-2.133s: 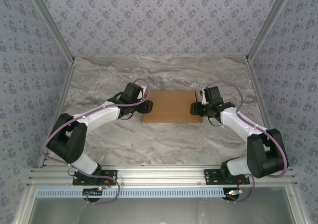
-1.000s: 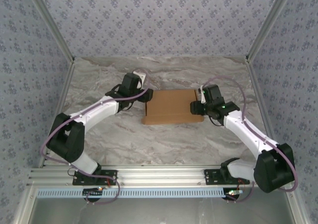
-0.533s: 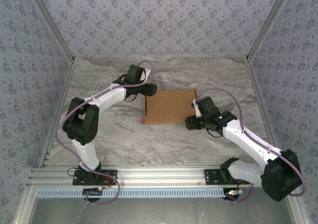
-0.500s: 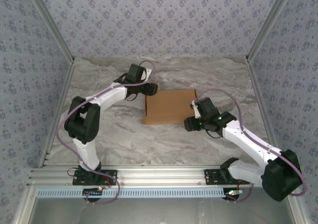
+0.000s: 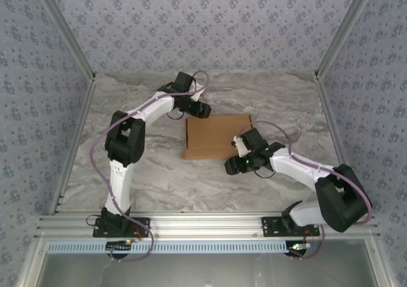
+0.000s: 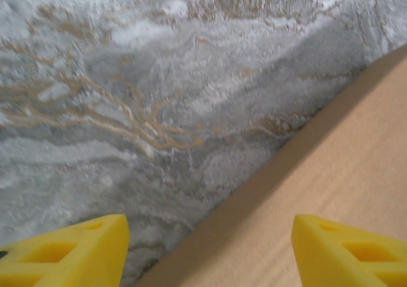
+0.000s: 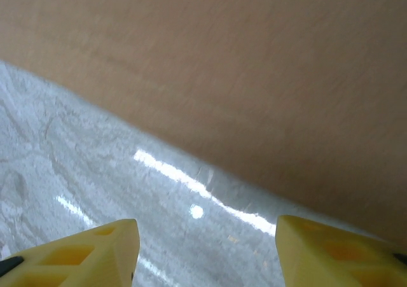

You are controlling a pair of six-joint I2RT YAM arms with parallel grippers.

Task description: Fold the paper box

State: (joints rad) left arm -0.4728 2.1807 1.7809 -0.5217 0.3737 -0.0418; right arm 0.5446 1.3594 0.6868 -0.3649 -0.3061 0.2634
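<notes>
The marble counter (image 5: 127,172) is carrying the paper box (image 5: 213,137), which is lying flat around the middle, somewhat toward the far edge. The left hand (image 5: 202,111) is hovering at the box's far left corner, fingers spread and gripping nothing. The right hand (image 5: 233,166) is hanging just off its near right corner, likewise spread and empty.
</notes>
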